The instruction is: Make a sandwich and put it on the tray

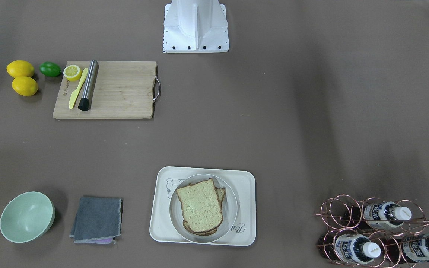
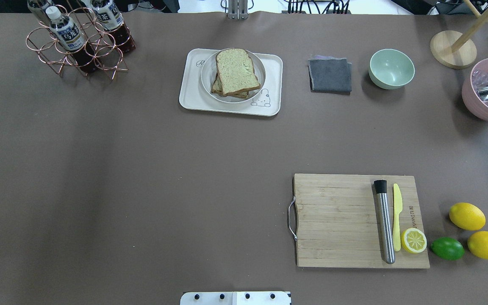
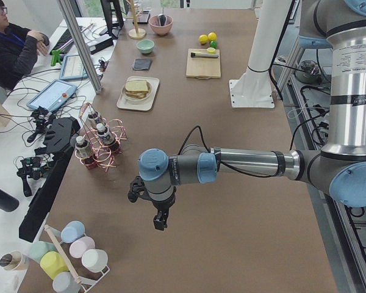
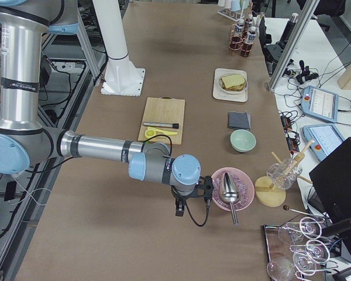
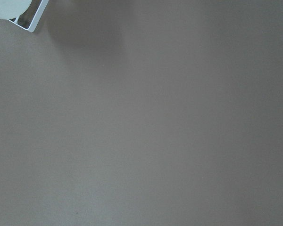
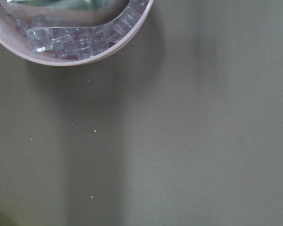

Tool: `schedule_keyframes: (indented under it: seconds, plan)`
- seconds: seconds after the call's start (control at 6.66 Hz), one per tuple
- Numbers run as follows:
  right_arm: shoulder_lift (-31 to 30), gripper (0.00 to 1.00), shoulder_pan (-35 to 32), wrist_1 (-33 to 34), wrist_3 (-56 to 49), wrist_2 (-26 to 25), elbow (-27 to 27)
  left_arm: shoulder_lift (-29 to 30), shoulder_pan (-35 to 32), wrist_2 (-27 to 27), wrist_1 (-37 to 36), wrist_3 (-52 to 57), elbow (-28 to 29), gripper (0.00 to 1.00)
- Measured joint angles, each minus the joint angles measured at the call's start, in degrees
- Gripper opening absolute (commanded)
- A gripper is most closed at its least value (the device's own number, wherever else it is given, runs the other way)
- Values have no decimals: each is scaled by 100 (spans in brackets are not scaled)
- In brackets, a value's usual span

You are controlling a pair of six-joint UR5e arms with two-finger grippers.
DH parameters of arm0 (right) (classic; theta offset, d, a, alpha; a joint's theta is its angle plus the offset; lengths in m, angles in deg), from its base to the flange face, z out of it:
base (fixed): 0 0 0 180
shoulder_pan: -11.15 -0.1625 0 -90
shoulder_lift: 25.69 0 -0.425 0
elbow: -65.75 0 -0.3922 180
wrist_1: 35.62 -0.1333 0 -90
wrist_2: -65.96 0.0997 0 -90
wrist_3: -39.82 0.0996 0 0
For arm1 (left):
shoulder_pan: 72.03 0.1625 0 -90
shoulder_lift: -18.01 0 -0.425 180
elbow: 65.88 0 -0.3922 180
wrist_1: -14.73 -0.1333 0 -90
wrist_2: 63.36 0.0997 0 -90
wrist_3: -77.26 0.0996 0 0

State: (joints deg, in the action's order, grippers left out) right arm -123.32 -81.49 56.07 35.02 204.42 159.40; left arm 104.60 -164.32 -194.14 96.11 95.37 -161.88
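Observation:
The sandwich [image 1: 200,208] is a stack of speckled tan bread slices with dark crust, lying on a round white plate [image 1: 233,214]. The plate sits on the cream tray [image 1: 245,179] at the table's far side from the robot. The stack also shows in the overhead view [image 2: 235,71]. No egg shows. My left gripper [image 3: 160,221] hangs above bare table near the left end, far from the tray. My right gripper [image 4: 178,208] hangs beside a pink bowl [image 4: 229,188] near the right end. For both I cannot tell whether they are open or shut.
A wooden cutting board [image 2: 337,220] holds a steel muddler [image 2: 384,224], a yellow knife [image 2: 397,216] and a lemon half [image 2: 413,240]. Two lemons [image 2: 467,216] and a lime [image 2: 447,248] lie beside it. A grey cloth [image 2: 330,75], a green bowl [image 2: 391,68] and a bottle rack [image 2: 79,40] stand along the far edge.

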Motion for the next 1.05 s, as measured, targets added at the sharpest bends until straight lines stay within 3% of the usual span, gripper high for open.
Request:
schedule_keyframes:
  seconds: [1.05]
  plan:
    - [232, 100, 339, -15, -5, -446, -3, -29, 0, 0, 0, 0, 3, 98]
